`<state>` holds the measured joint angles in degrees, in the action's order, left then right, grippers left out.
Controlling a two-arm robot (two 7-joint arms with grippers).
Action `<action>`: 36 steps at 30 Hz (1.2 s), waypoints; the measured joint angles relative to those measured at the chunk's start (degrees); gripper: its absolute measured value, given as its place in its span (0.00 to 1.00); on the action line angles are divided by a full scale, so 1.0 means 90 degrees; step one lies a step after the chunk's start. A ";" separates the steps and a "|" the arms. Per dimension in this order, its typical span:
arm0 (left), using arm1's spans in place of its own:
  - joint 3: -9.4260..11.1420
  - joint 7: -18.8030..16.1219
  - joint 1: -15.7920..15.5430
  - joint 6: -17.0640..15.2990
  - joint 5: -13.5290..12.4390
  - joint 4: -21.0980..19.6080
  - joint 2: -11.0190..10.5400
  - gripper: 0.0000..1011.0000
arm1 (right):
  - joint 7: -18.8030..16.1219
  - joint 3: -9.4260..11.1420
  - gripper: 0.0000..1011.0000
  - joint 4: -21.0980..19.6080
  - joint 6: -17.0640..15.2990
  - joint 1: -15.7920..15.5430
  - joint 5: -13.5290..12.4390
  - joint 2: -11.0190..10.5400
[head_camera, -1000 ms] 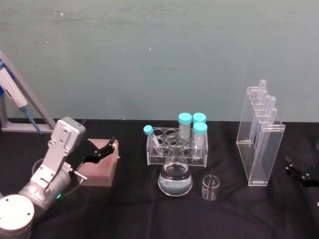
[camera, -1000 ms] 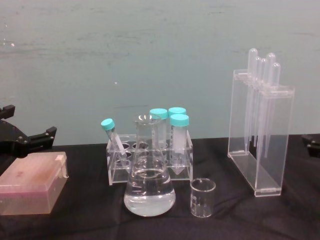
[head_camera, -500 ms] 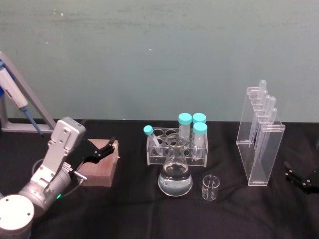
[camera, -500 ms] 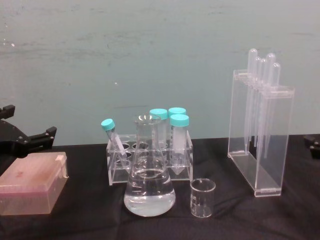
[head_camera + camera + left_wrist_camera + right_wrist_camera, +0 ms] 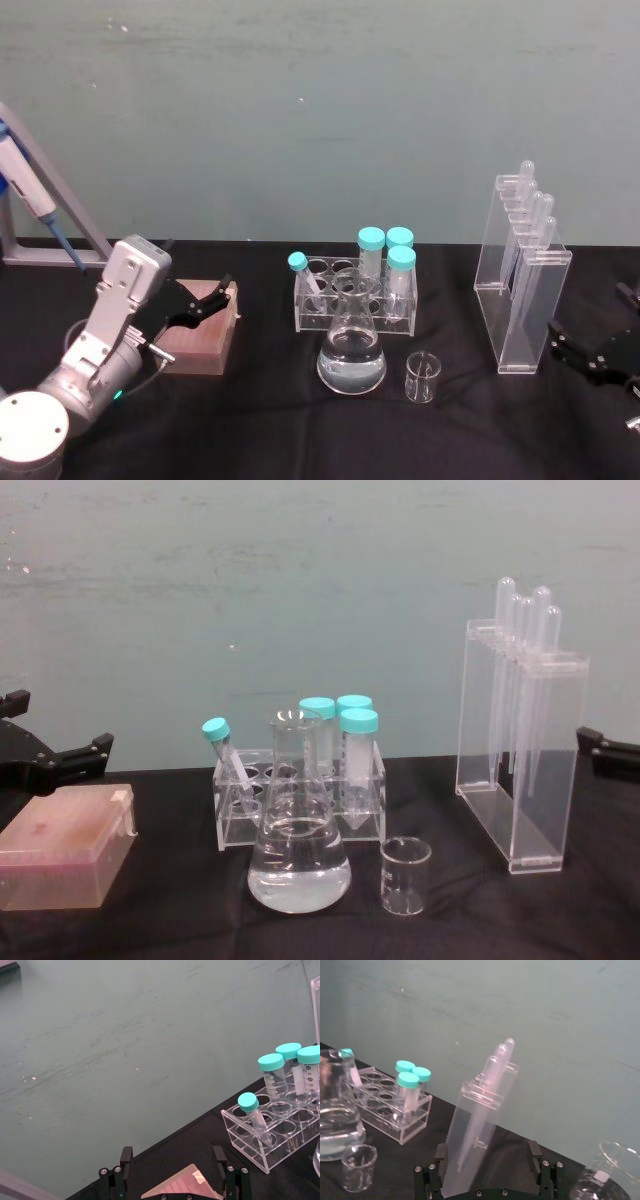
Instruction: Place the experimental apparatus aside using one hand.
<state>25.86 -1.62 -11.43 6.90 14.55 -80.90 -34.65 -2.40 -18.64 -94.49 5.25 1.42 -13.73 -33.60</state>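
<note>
While both arms are raised at the edges of the black table (image 5: 260, 430), all labware stands untouched. Acrylic stand (image 5: 520, 290): upright on the robot's right side of the table, pipettes (image 5: 535, 215) hanging in its top, bulbs up. Pink box (image 5: 200, 335): flat on the left side, well apart from the glassware. Tube rack (image 5: 355, 300): centre of the table, three teal-capped tubes upright at its right end, one smaller capped tube leaning at its left end. Conical flask (image 5: 352, 350): just in front of the rack, upright, clear liquid in its lower part. Small beaker (image 5: 422, 377): upright just to the right of the flask, between flask and stand, touching neither.

Right gripper (image 5: 487, 1152): well above the table near the stand's right side, not touching it, fingers spread wide, nothing held. Left gripper (image 5: 171, 1160): above the far end of the pink box, fingers likewise spread wide, nothing held.
</note>
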 joint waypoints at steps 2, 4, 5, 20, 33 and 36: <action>0.0000 0.0000 0.0000 0.0000 0.0000 0.0000 0.0000 0.99 | -0.0036 0.0016 0.99 -0.0028 0.0031 -0.0016 -0.0008 0.0065; 0.0000 0.0000 0.0000 0.0001 0.0000 0.0000 0.0000 0.99 | -0.0042 0.0028 0.99 -0.0051 0.0038 -0.0025 -0.0012 0.0120; 0.0000 0.0000 0.0000 0.0001 0.0000 0.0000 0.0000 0.99 | -0.0044 0.0045 0.99 -0.0079 0.0038 -0.0037 -0.0021 0.0181; 0.0000 0.0001 0.0000 0.0000 0.0000 0.0000 0.0000 0.99 | 0.0203 0.0225 0.99 -0.0358 -0.0253 -0.0136 -0.0030 0.0835; 0.0000 0.0000 0.0000 0.0001 0.0000 0.0000 0.0000 0.99 | 0.0592 0.0304 0.99 -0.0463 -0.0501 -0.0078 0.0156 0.1501; 0.0000 0.0000 0.0000 0.0000 0.0000 0.0000 0.0000 0.99 | 0.0698 0.0331 0.99 -0.0462 -0.0547 -0.0052 0.0246 0.1626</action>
<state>25.86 -1.62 -11.43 6.91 14.55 -80.90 -34.65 3.88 -15.66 -98.65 0.32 0.95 -11.51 -18.97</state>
